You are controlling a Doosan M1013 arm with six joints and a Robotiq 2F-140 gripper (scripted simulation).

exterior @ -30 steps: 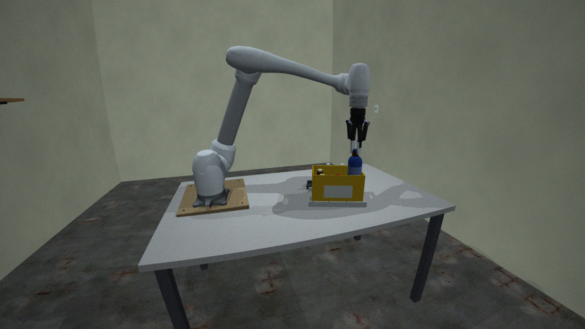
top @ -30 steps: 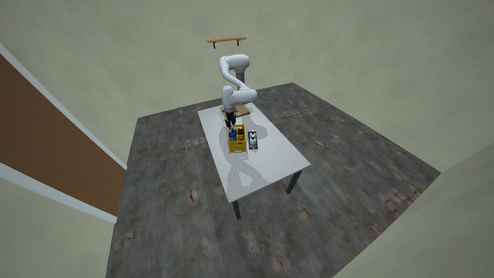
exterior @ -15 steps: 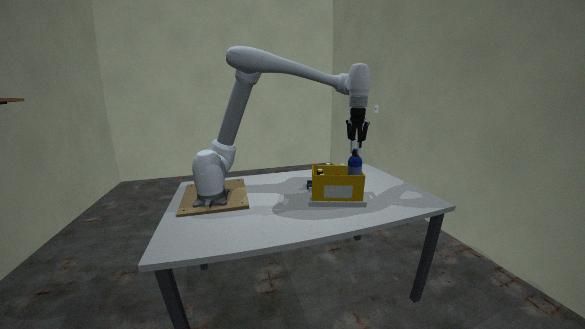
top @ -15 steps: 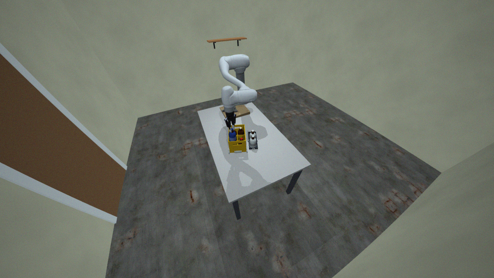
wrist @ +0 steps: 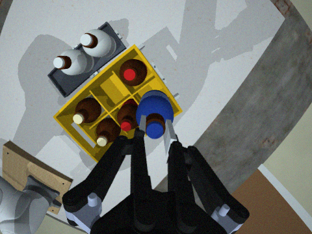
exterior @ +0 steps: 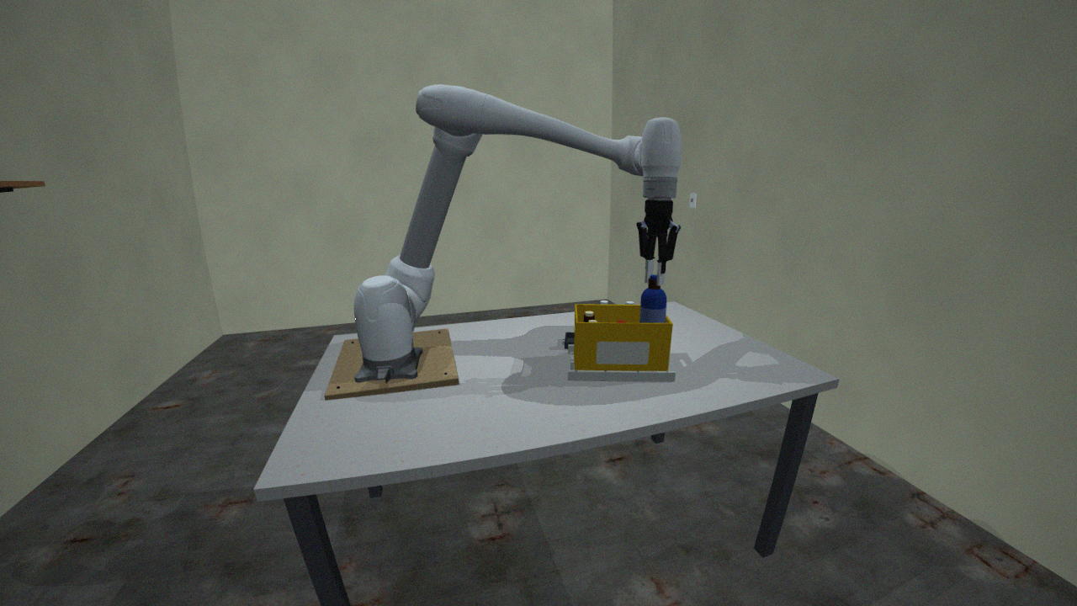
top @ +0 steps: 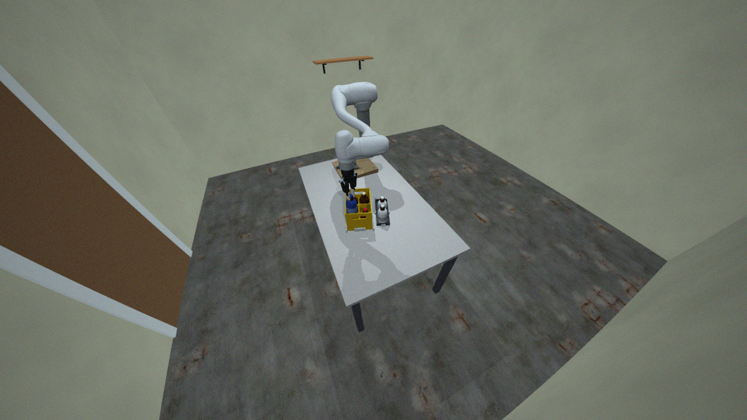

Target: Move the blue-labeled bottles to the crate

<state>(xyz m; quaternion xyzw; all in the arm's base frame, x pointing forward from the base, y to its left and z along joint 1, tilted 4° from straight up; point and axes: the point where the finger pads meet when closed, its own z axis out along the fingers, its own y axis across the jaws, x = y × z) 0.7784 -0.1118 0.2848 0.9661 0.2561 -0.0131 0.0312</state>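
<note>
My gripper is shut on the neck of the blue-labeled bottle and holds it upright. In the exterior view, the gripper points straight down. There, the blue bottle is partly inside the yellow crate, at its near right corner, with its shoulder above the rim. The wrist view shows the crate with several brown bottles, two with red caps and two with pale caps. One cell is empty. Whether the blue bottle's base rests on the crate floor is hidden.
A dark grey tray beside the crate holds two upright white-labeled bottles. The arm's base stands on a wooden plate on the table. The table edge is close to the right of the crate.
</note>
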